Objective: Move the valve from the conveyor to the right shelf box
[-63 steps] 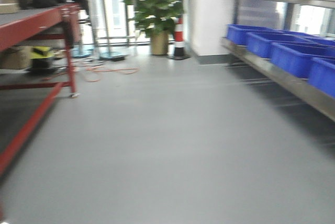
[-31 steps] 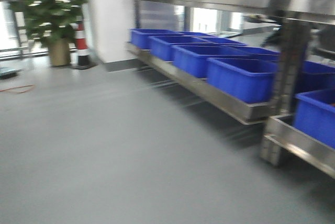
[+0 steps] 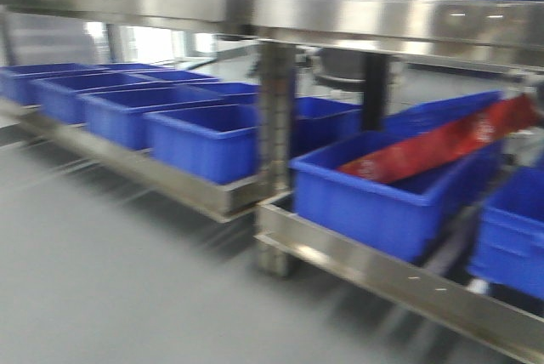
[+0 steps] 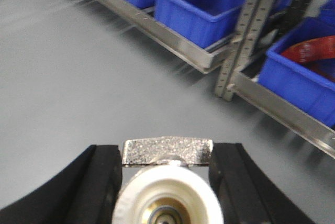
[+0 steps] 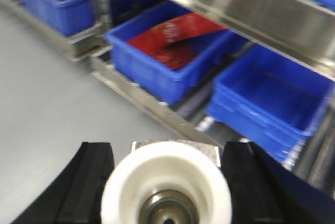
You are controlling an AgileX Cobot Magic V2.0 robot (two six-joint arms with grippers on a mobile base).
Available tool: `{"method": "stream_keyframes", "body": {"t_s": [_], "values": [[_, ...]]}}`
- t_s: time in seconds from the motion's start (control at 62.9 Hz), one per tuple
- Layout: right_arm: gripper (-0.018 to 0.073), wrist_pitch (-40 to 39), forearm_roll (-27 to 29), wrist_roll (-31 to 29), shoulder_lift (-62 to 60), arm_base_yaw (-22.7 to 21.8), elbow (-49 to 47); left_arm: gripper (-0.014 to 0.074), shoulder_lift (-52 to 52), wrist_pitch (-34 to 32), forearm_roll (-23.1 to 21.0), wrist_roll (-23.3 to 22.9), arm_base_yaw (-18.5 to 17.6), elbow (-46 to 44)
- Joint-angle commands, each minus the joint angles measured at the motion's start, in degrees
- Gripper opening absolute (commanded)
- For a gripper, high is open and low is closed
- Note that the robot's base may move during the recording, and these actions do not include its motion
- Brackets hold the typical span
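white-capped metal valve (image 4: pixel 167 203) sits clamped in left gripper (image 4: pixel 166 152), black fingers (image 4: pixel 104 177) tight on both sides of its body. right gripper (image 5: pixel 167 148) carries a second valve (image 5: pixel 166 187) the same way. it looks closed on it, though blur hides the contact on one side. both parts are off the conveyor, which is in no current view.

change: a second ago the front cam looked down open floor toward a plant, with shelf only at the right edge. half a second ago shelf filled the right half. now steel shelf (image 3: pixel 382 19) fills the frame and everything is smeared. reads as base swinging right toward the drop side. so pick is done, carry is under way, placing not yet started. both wrists are over bare grey floor (image 4: pixel 78 77), apart from any box.

containers: row of blue boxes (image 3: pixel 127 113) on the lower tier left of the upright post (image 3: pixel 276 151), nothing visible inside. right of the post, blue box (image 3: pixel 365 198) holds a red packet (image 3: pixel 442 147) lying slanted. right wrist cam shows next box (image 5: pixel 272 96) just beside it, which looks empty. more blue boxes on the top tier, contents hidden.

target box can't be pinned from here. the empty one beside the red packet is the likeliest candidate.
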Motion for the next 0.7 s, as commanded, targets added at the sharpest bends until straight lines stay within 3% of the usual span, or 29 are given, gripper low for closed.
{"method": "stream_keyframes", "body": {"t_s": [0.0, 0.684], "values": [[-0.0166, -3.77, -0.84, -0.22, -0.5, -0.19, -0.57, -0.0111, -0.65, -2.97, -0.37, -0.16, 0.04, -0.33], [-0.0166, -3.77, -0.84, -0.22, -0.5, -0.19, -0.57, -0.0111, -0.65, -2.97, -0.37, -0.16, 0.04, -0.33]]}}
